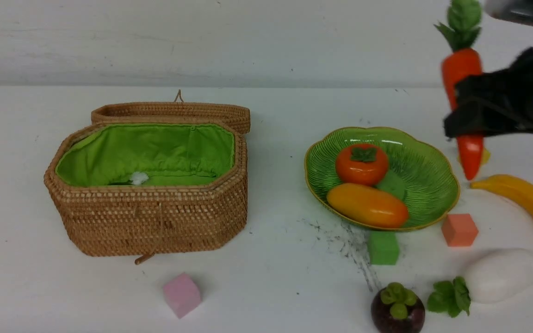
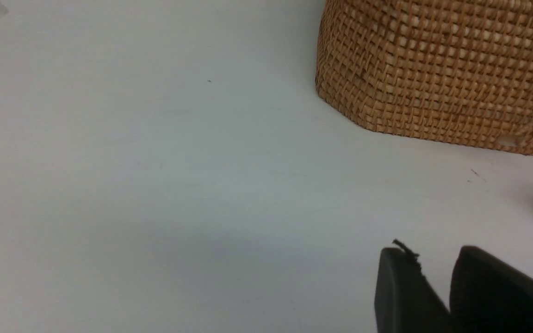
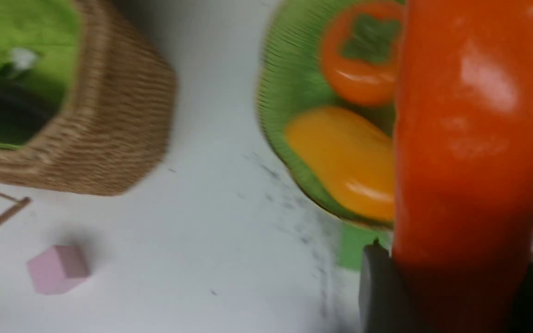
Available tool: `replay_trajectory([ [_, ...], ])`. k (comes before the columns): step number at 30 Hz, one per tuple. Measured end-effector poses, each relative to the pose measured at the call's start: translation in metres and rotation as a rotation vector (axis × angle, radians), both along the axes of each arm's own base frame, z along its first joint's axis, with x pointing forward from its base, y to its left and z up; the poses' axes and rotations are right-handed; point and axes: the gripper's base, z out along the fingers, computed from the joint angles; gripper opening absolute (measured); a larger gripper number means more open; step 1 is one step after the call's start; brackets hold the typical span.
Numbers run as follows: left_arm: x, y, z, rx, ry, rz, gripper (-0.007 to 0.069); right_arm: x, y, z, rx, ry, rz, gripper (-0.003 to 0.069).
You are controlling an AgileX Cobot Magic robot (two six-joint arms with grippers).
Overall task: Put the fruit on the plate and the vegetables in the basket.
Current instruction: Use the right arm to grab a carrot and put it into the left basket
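Observation:
My right gripper (image 1: 467, 118) is shut on the orange-red carrot (image 1: 461, 69) and holds it upright, high above the table, right of the green plate (image 1: 426, 155). The carrot fills the right part of the right wrist view (image 3: 474, 138). The persimmon (image 1: 361, 164) and the mango (image 1: 367, 205) lie on the plate. The banana (image 1: 525, 199), white radish (image 1: 502, 275) and mangosteen (image 1: 397, 310) lie on the table at front right. The open basket (image 1: 155, 222) stands at left; something dark (image 3: 7, 111) lies inside. My left gripper (image 2: 433, 259) is partly open and empty near the basket's wall (image 2: 442, 69).
Small cubes lie about: pink (image 1: 182, 294) in front of the basket, green (image 1: 383, 247) and salmon (image 1: 459, 230) in front of the plate, one green (image 1: 392, 184) on the plate. The basket's lid (image 1: 174, 113) lies open behind it.

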Motion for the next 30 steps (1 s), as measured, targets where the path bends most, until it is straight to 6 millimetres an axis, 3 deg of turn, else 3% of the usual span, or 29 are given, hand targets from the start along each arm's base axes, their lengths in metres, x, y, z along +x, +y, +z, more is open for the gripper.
replay_trajectory([
  [1, 0.000, 0.000, 0.000, 0.000, 0.000, 0.000, 0.0169, 0.001, 0.004, 0.002, 0.000, -0.008, 0.013, 0.0304],
  [7, 0.000, 0.000, 0.000, 0.000, 0.000, 0.000, 0.0174, 0.033, 0.077, -0.023, -0.063, 0.003, 0.234, 0.0304],
  [12, 0.000, 0.000, 0.000, 0.000, 0.000, 0.000, 0.0184, 0.038, 0.116, -0.038, -0.122, -0.021, 0.399, 0.0304],
  [22, 0.000, 0.000, 0.000, 0.000, 0.000, 0.000, 0.0186, 0.051, 0.148, -0.047, -0.132, -0.106, 0.485, 0.0304],
  [30, 0.000, 0.000, 0.000, 0.000, 0.000, 0.000, 0.0186, 0.056, 0.166, -0.052, -0.186, -0.275, 0.623, 0.0304],
])
